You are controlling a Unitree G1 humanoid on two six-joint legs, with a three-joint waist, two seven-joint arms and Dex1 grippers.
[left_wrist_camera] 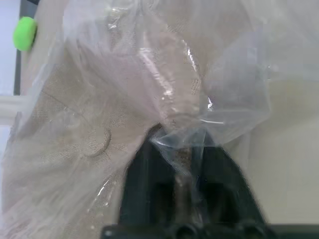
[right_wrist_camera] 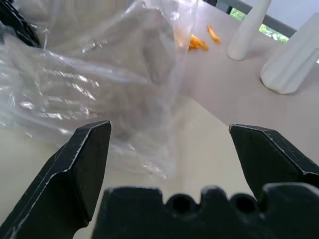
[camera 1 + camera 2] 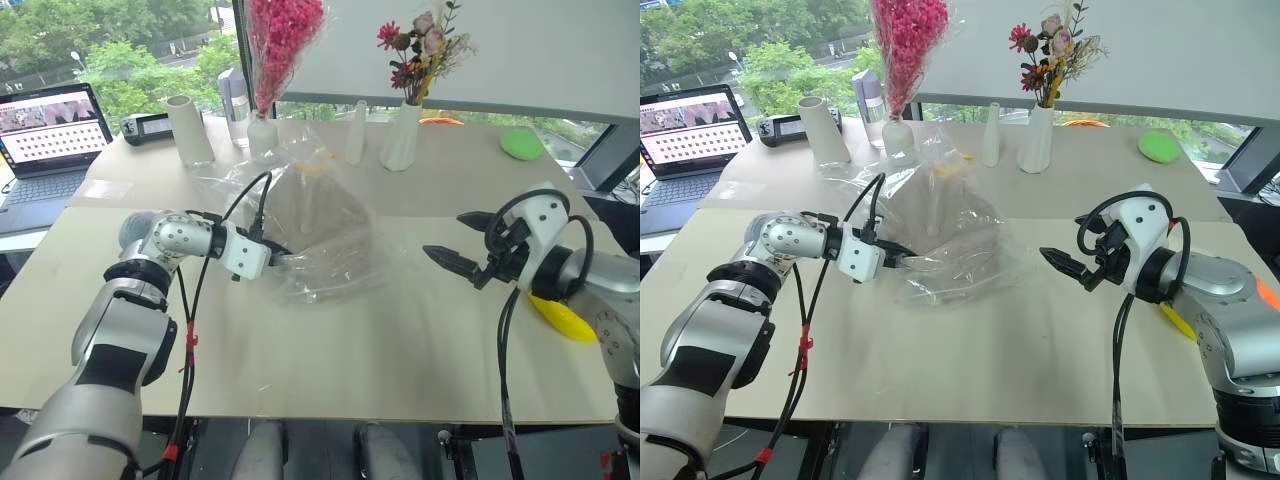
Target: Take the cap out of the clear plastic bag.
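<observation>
Jaws of the left gripper [image 3: 279, 258] pinch a fold of the clear plastic bag [image 3: 330, 262], thin, shiny and creased; the right gripper [image 3: 452, 240] stands wide and empty, well apart. On the pale surface [image 3: 400, 340] the cap [image 3: 320, 215], taupe cloth, lies blurred inside. Left wrist view: film [image 1: 219, 99] bunches between black fingers [image 1: 149, 179]; a round nub [image 1: 95, 142] shows beyond. Right wrist view: crinkled plastic [image 2: 75, 84] lies ahead.

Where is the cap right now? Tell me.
In the left eye view, the cap sits mid-table inside the clear plastic bag, between the left gripper pinching the bag and the open right gripper.
</observation>
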